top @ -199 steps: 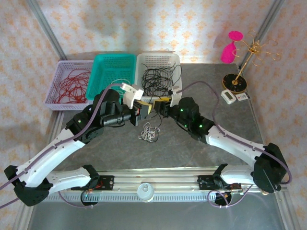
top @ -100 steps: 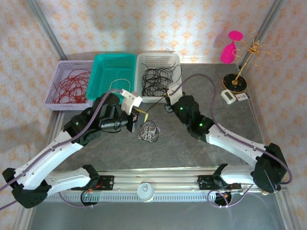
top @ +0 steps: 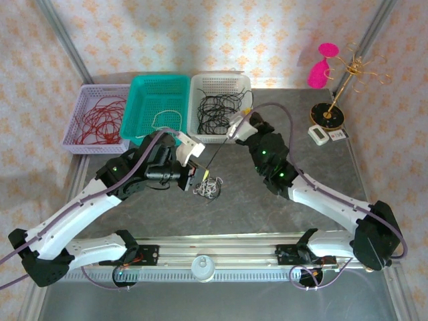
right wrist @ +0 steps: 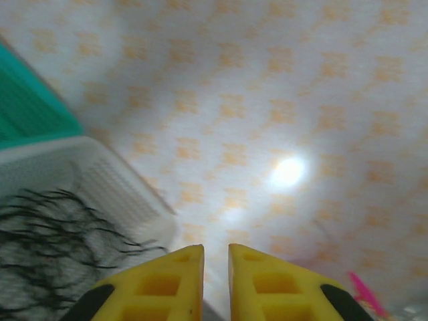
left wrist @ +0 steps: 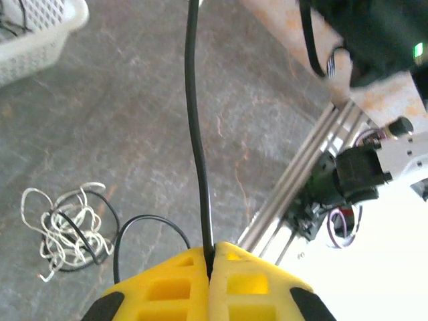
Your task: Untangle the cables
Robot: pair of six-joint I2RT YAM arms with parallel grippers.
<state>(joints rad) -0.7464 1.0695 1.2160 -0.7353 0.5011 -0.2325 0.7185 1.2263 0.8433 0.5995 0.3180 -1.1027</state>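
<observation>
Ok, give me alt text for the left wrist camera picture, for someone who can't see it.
The left gripper, with yellow fingers, is shut on a black cable that runs straight up and out of the top of the frame. To its left, a small clump of white cable lies on the grey table.

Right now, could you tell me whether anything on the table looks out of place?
Yes: a small tangle of white and black cables lies loose on the table, outside the white basket. The left pincer clamps one black cable, stretched taut.
</observation>
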